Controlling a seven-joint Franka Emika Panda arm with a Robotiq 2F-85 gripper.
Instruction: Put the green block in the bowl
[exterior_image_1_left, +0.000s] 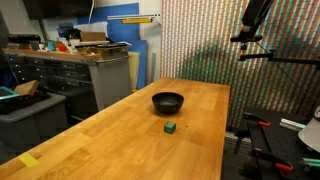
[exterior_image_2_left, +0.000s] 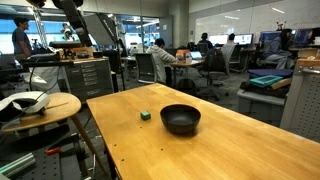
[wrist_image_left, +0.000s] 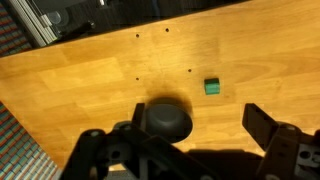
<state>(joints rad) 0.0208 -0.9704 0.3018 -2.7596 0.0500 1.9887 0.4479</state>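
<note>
Bright, even indoor lighting in both exterior views; soft sheen on the counter (exterior_image_2_left: 230, 140). Wrist view: the hand (wrist_image_left: 185, 140) appears dark and blurred.

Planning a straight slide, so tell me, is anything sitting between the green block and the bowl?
Nothing: only bare wooden tabletop separates the green block from the bowl in both exterior views, and the wrist view agrees.

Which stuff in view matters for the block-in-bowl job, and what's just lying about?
For the job:
green block
black bowl
claw, open, above both
table holding block and bowl

Just lying about:
yellow patch at the table corner
drawer cabinet
cardboard box
round side table
people at desks
</note>
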